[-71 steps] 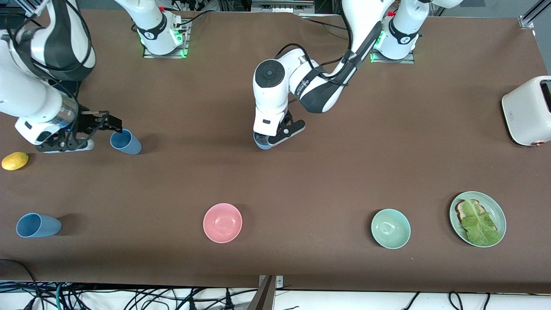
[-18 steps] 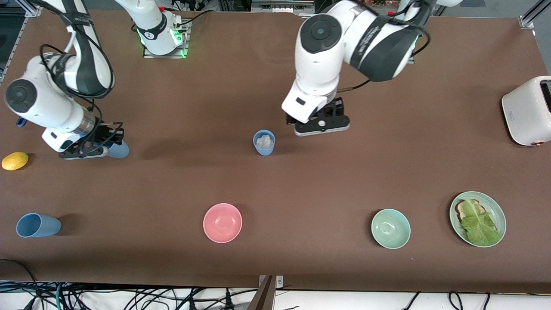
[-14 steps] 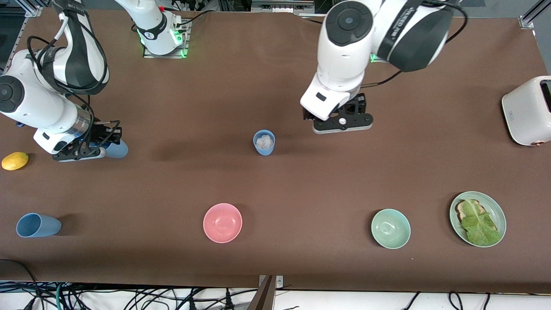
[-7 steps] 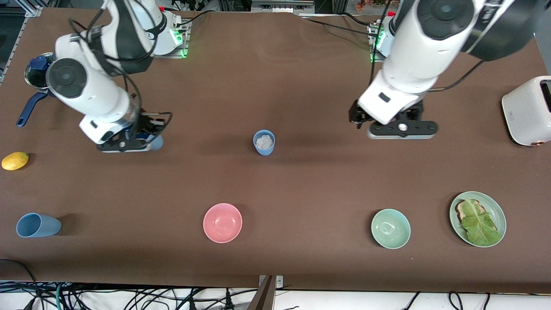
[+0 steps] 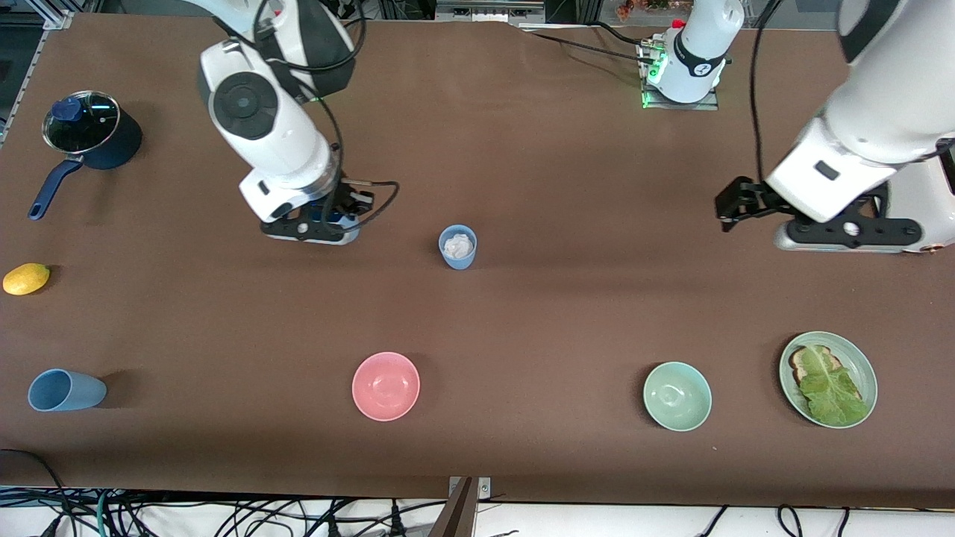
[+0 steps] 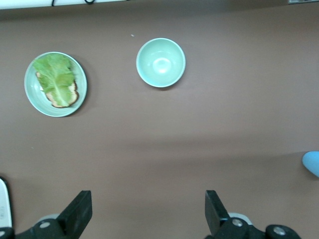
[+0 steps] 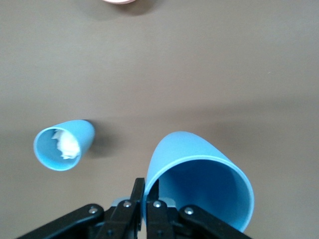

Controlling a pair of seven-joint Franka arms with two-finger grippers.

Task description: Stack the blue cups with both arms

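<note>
One blue cup (image 5: pixel 457 246) stands upright at the table's middle with a white crumpled wad inside; it also shows in the right wrist view (image 7: pixel 62 144). My right gripper (image 5: pixel 317 224) is shut on the rim of a second blue cup (image 7: pixel 199 184), held tilted above the table beside the standing cup, toward the right arm's end. In the front view only a bit of that held cup (image 5: pixel 338 217) shows. A third blue cup (image 5: pixel 63 390) lies on its side near the front corner at the right arm's end. My left gripper (image 6: pixel 147 214) is open and empty, up by the toaster (image 5: pixel 941 201).
A pink bowl (image 5: pixel 386 385), a green bowl (image 5: pixel 677 395) and a plate with toast and lettuce (image 5: pixel 828 379) sit along the front. A lemon (image 5: pixel 26 278) and a dark-blue lidded saucepan (image 5: pixel 89 134) are at the right arm's end.
My right gripper has carried its blue cup from the right arm's end toward the standing cup. My left gripper let the middle cup go and swung away to the toaster.
</note>
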